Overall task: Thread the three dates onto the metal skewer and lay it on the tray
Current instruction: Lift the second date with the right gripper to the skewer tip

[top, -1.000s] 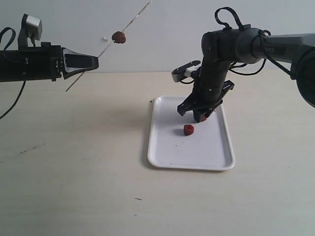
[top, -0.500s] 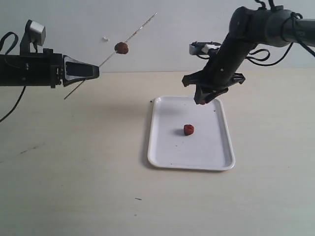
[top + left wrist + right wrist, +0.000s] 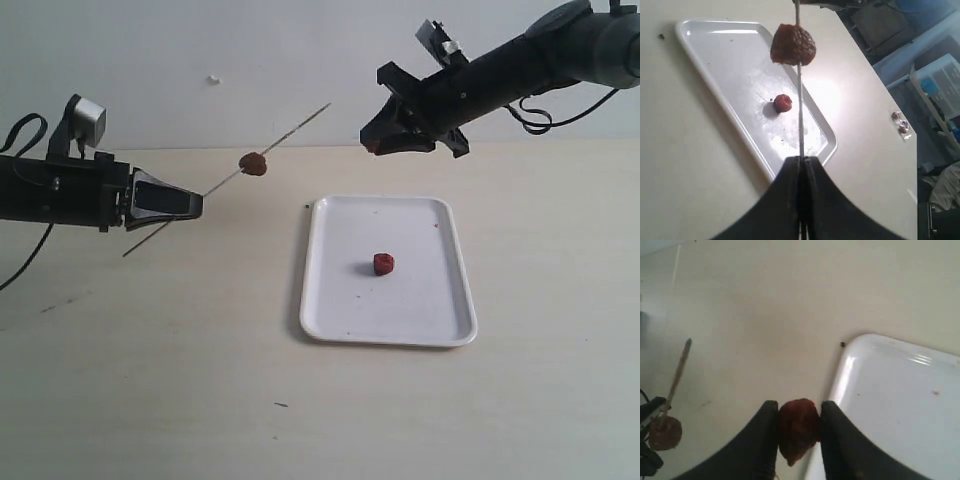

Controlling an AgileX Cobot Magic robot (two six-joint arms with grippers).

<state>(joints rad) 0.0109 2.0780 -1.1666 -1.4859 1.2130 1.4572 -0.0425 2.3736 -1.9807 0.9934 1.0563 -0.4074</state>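
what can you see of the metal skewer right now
The metal skewer is a very thin, straight silver-grey rod, held in the air and tilted, free tip higher. The left gripper is shut on it near its lower end, a short tail poking out behind. One wrinkled red-brown date is threaded partway up.

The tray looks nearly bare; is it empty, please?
Not empty: a single date lies near the middle of the tray.

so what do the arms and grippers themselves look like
Both arms are matte black. The left arm is boxy near its wedge-shaped left gripper, with a grey camera block on top. The right arm is rounder, with looping black cables and a black right gripper.
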